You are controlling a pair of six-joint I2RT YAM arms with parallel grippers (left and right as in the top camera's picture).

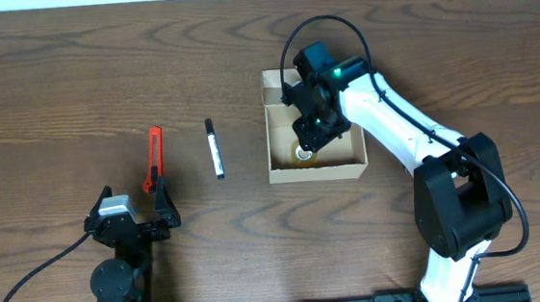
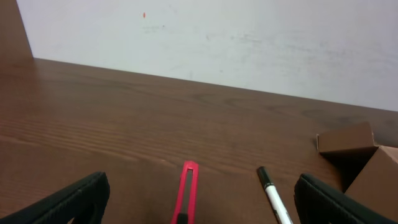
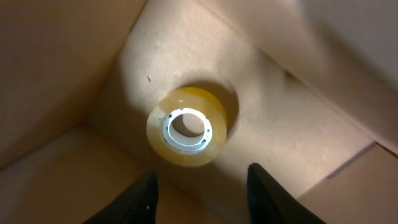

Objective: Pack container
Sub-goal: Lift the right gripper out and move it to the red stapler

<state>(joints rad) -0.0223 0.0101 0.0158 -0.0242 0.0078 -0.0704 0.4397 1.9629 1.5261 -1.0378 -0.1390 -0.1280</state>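
Note:
The container point(image 1: 282, 174) is an open tan cardboard box at the table's centre. A yellowish tape roll point(image 3: 186, 127) lies flat on its floor; overhead it shows point(image 1: 304, 154) near the front wall. My right gripper point(image 3: 202, 183) is open and empty, hanging over the box just above the roll point(image 1: 309, 129). My left gripper point(image 2: 199, 199) is open and empty, raised near the table's front left point(image 1: 133, 220). A red box cutter point(image 1: 154, 158) and a black-and-white pen point(image 1: 214, 149) lie on the table left of the box; both show in the left wrist view, cutter point(image 2: 186, 193), pen point(image 2: 273, 199).
The box's flap point(image 1: 273, 85) stands at its far side; its corner shows in the left wrist view point(image 2: 348, 146). A white wall point(image 2: 217, 43) runs behind the table's far edge. The right arm point(image 1: 404, 131) reaches from the front right.

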